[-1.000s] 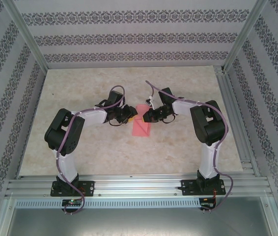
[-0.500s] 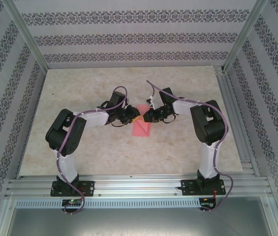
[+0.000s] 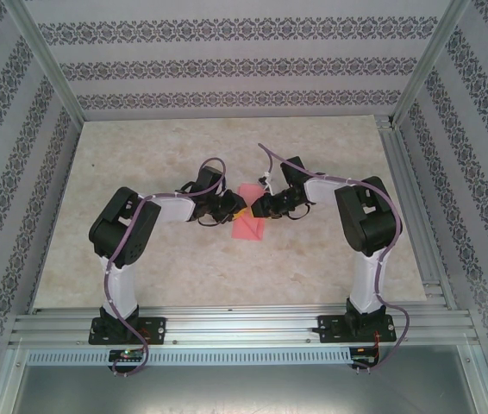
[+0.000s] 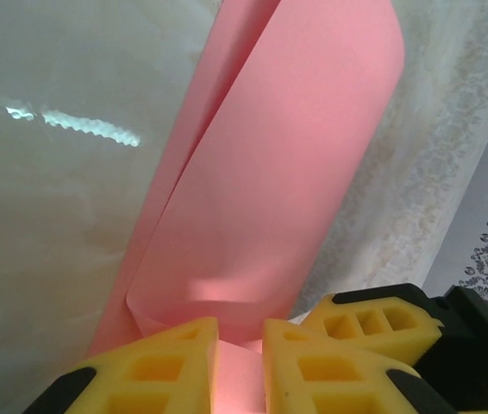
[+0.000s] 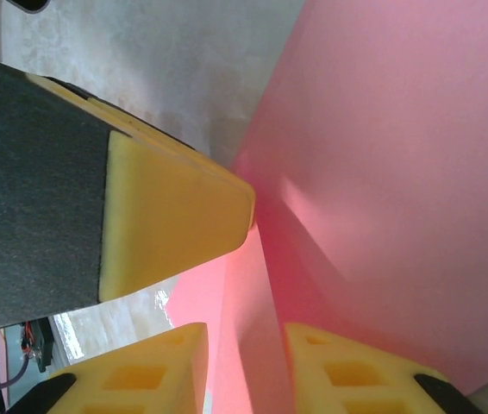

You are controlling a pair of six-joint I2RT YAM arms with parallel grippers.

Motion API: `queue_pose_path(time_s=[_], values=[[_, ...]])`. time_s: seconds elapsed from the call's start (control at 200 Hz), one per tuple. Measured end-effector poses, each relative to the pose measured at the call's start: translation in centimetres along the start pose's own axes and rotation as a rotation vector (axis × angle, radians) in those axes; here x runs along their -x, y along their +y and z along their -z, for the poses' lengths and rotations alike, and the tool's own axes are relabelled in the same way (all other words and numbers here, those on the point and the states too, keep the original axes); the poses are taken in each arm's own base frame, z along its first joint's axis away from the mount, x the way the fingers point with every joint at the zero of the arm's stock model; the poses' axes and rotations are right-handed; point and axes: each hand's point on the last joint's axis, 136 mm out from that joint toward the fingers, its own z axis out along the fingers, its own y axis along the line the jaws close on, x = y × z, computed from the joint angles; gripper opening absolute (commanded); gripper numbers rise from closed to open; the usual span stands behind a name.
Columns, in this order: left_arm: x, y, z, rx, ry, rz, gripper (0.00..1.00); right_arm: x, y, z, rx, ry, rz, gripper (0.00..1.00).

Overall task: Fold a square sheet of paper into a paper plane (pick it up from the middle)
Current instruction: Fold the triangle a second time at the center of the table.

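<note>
The square sheet of paper [image 3: 249, 226], pink-red and folded over, lies at mid-table with its far end lifted between the two grippers. My left gripper [image 3: 236, 208] comes in from the left. In the left wrist view its yellow fingers [image 4: 171, 362] are shut on the curled fold of the paper [image 4: 287, 172], which stands up ahead of my left gripper [image 4: 240, 332]. My right gripper [image 3: 258, 207] faces it from the right. In the right wrist view my right gripper [image 5: 246, 341] is open, the paper's edge [image 5: 399, 172] loose between its fingers, and the left gripper's finger [image 5: 166, 216] presses close.
The beige marbled tabletop [image 3: 140, 172] surrounds the paper. Patterned walls [image 3: 244, 65] and an aluminium frame [image 3: 412, 198] close in the sides, with a rail [image 3: 244, 323] along the near edge. The right gripper's yellow finger [image 4: 373, 323] sits close beside my left fingers.
The left arm has swung in toward the paper and its jaws have closed on the fold. The right gripper's jaws have opened, letting go of the paper.
</note>
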Motion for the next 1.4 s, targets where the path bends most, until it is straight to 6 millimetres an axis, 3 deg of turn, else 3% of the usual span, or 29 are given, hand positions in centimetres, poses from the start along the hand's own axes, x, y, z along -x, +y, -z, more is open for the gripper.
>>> queue_pose_path(time_s=[0.19, 0.45, 0.694, 0.849, 1.074, 1.264, 1.399], values=[[0.0, 0.0, 0.0, 0.000, 0.000, 0.000, 0.23, -0.2, 0.5, 0.4, 0.004, -0.005, 0.003, 0.31], [0.0, 0.0, 0.0, 0.000, 0.000, -0.001, 0.24, -0.3, 0.4, 0.5, -0.004, -0.004, -0.004, 0.05], [0.0, -0.2, 0.2, 0.002, -0.002, -0.016, 0.35, -0.4, 0.4, 0.9, -0.010, 0.011, -0.008, 0.03], [0.0, -1.1, 1.8, 0.014, -0.030, -0.061, 0.39, 0.1, 1.4, 1.4, 0.010, 0.027, 0.031, 0.01], [0.4, -3.1, 4.7, 0.008, -0.107, -0.126, 0.40, -0.7, 1.8, 1.4, 0.039, 0.055, 0.024, 0.04], [0.5, -3.0, 4.8, 0.018, -0.115, -0.137, 0.40, -0.9, 1.4, 1.5, 0.012, 0.065, 0.018, 0.06], [0.5, -3.0, 4.8, 0.017, -0.111, -0.146, 0.39, 0.0, 1.3, 1.4, 0.009, 0.064, 0.034, 0.06]])
